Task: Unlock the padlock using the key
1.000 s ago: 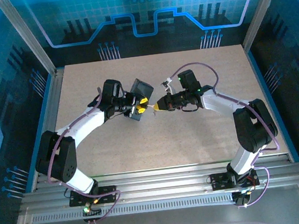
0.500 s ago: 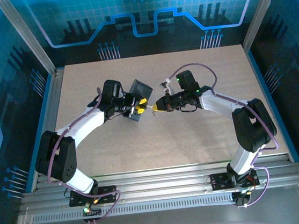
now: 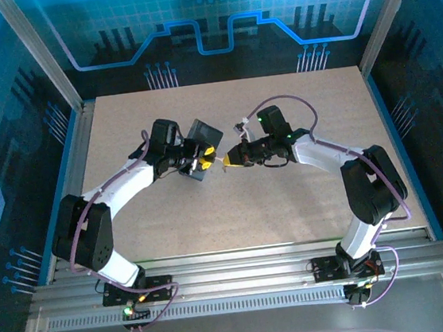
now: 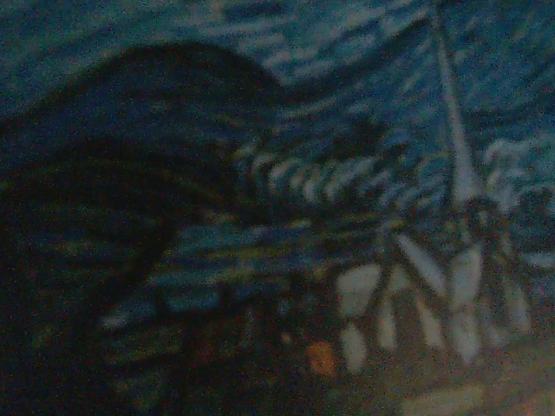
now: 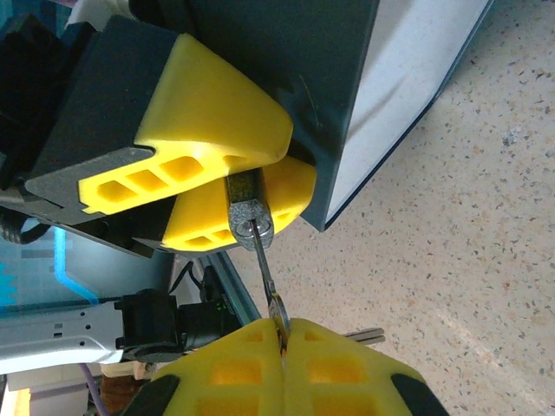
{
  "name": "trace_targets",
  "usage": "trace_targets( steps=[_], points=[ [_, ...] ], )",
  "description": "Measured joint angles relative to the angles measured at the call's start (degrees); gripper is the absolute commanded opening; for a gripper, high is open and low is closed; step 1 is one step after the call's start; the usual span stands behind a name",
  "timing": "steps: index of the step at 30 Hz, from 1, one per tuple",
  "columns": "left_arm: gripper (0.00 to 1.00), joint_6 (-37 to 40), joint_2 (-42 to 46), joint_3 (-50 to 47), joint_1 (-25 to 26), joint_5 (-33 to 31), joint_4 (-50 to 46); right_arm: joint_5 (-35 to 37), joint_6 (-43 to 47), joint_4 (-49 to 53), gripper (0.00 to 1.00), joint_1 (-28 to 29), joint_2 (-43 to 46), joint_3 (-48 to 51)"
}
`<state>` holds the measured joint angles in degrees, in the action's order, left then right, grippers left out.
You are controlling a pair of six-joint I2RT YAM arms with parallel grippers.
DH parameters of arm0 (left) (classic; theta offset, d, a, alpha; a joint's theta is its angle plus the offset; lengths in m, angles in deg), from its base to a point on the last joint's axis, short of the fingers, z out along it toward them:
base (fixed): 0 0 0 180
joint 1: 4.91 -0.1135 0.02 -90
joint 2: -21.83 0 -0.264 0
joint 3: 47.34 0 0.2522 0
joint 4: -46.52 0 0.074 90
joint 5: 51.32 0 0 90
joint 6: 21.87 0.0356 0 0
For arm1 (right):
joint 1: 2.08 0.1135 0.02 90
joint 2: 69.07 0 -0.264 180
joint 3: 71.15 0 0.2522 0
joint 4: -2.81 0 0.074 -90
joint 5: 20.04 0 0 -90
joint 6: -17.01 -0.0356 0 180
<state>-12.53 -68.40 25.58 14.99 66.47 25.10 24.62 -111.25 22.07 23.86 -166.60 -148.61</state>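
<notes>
The small padlock (image 5: 249,211), keyhole end facing out, is pinched between the yellow fingers (image 5: 199,104) of my left gripper (image 3: 206,157). The thin silvery key (image 5: 264,264) has its tip in the keyhole. My right gripper (image 5: 282,334) is shut on the key's head, directly in front of the lock. In the top view the right gripper (image 3: 227,160) meets the left one tip to tip at mid-table. The padlock's shackle is hidden behind the left fingers.
The dark blue swirl-patterned tin (image 3: 204,132) stands tilted right behind the left fingers; its face (image 4: 347,173) is close to the left wrist camera. A second key (image 5: 362,334) pokes out beside the right fingers. Speckled tabletop (image 3: 306,204) lies open around both arms.
The right gripper has moved a little to the left with the key, closing the gap to the left gripper. The left arm and tin shifted slightly.
</notes>
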Motion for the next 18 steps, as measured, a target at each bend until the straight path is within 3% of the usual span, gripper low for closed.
trace_targets(
  steps=[18],
  points=[
    [0.0,-0.59,0.46,-0.98,-0.87,0.15,0.5,6.03,-0.2,-2.86,0.0,3.21,-0.15,0.0]
  ],
)
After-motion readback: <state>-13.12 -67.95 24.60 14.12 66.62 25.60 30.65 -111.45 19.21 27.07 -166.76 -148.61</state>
